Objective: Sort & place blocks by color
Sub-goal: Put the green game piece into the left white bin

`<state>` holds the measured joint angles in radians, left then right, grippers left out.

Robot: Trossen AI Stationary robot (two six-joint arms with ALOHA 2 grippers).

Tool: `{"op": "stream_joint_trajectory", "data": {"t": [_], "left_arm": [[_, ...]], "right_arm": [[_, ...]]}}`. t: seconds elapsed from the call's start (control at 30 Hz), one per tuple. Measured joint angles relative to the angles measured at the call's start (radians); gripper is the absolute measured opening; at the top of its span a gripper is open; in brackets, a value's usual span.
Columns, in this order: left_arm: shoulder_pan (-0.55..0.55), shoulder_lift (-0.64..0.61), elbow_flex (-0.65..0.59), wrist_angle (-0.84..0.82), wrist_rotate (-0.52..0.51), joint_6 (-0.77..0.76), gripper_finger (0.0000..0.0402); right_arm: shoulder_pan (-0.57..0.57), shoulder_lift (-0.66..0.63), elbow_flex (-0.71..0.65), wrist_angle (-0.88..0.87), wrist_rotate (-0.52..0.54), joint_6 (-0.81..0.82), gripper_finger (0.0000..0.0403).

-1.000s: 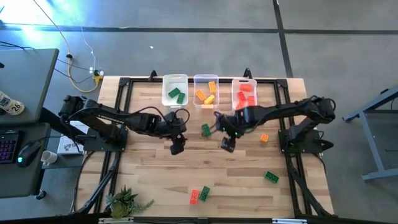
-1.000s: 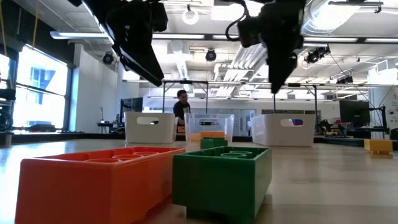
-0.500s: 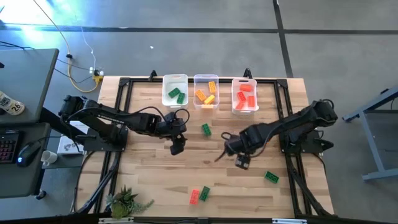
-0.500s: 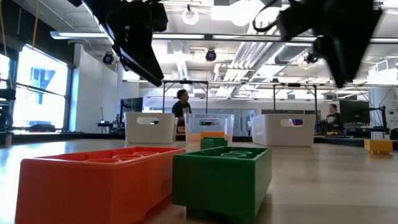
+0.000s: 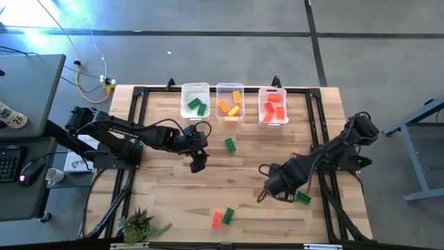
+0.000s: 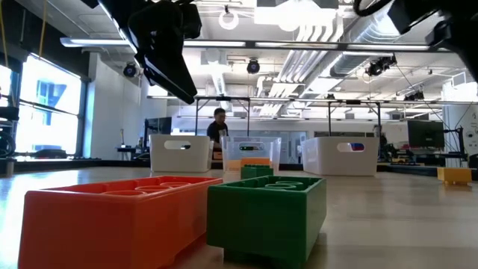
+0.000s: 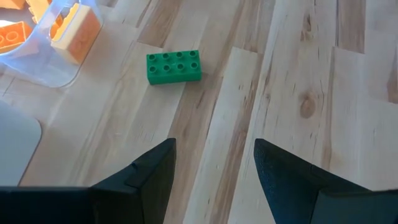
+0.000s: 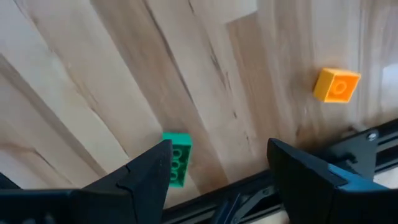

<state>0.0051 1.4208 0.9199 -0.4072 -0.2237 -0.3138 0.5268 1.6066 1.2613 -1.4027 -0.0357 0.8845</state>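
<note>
Several blocks lie flat and loose on the wooden table. A green block (image 5: 229, 144) (image 7: 174, 66) lies just ahead of my left gripper (image 5: 198, 165) (image 7: 214, 168), which hovers open above mid-table, touching nothing. My right gripper (image 5: 277, 189) (image 8: 217, 180) is open too, above the table's right near part. Beside it lies another green block (image 5: 303, 198) (image 8: 176, 158), and farther off an orange block (image 8: 336, 84). A red block (image 5: 217, 219) (image 6: 119, 217) and a green block (image 5: 227, 215) (image 6: 265, 213) lie side by side at the near edge.
Three translucent white bins stand along the far edge: the left bin (image 5: 195, 101) holds green blocks, the middle bin (image 5: 229, 102) orange ones, the right bin (image 5: 272, 105) red ones. A black frame (image 5: 139, 125) borders the table. A small plant (image 5: 139, 223) sits at the near left corner.
My right gripper has swept from near the red bin toward the table's near edge and somewhat to the right, ending beside the green block on the right. It stayed open. My left arm has kept still, and no block has moved.
</note>
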Motion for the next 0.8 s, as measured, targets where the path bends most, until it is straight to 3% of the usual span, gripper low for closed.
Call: {"op": "stream_joint_trajectory", "data": {"t": [0.43,0.8], "left_arm": [[0.000,0.000,0.000,0.020,0.001,-0.024,0.0207],[0.000,0.000,0.000,0.070,0.001,-0.024,0.0207]], "right_arm": [[0.198,0.000,0.000,-0.047,-0.015,0.229,0.0250],[0.347,0.000,0.000,0.011,-0.098,0.445,0.0250]]}}
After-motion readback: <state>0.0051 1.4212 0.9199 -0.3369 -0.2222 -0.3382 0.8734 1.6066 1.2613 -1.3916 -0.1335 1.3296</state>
